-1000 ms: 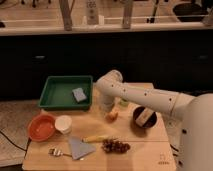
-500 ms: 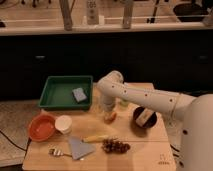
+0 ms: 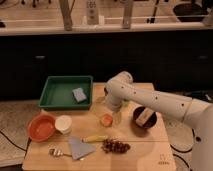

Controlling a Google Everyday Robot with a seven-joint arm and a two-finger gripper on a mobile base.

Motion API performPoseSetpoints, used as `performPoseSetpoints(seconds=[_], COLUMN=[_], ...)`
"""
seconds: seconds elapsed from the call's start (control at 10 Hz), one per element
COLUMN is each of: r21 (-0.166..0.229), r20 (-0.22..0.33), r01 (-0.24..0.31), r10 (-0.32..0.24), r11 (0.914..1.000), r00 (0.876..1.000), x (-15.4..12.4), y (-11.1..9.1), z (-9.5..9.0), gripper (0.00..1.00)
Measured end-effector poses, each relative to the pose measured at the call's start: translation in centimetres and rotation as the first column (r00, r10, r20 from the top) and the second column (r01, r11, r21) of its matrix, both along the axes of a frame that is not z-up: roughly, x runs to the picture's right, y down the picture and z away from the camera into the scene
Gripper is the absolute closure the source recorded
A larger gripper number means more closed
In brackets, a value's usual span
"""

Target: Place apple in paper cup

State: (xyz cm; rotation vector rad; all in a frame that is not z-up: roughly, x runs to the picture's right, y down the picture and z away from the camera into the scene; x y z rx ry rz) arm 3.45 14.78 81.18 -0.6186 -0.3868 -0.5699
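Observation:
The apple (image 3: 106,120), small and orange with a reddish blush, sits on the wooden table (image 3: 150,155) near its middle. My gripper (image 3: 112,111) hangs from the white arm (image 3: 150,100) right over the apple, at its upper right side and very close to it. The paper cup (image 3: 63,124), short and cream-white, stands upright to the left of the apple, next to the orange bowl (image 3: 41,128). The cup looks empty.
A green tray (image 3: 60,92) holding a blue sponge (image 3: 79,94) stands at the back left. A dark bowl (image 3: 145,119) with something in it is on the right. A banana (image 3: 95,138), grapes (image 3: 116,146), a grey napkin (image 3: 80,148) and a spoon (image 3: 55,151) lie along the front.
The gripper has edged slightly to the right. The apple has also moved, slightly to the left and toward the front.

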Motion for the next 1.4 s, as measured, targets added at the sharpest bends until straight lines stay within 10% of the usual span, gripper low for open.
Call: performPoseSetpoints(seconds=[0.5, 1.4], r21=[-0.030, -0.087], r20=[0.027, 0.038], r01=[0.002, 0.000], r10=[-0.001, 0.003], r11=[0.9996, 0.9962], r00=[1.000, 0.999], x=[-0.6, -0.5], y=[0.7, 1.9], z=[1.7, 3.9], gripper=[0.21, 1.00])
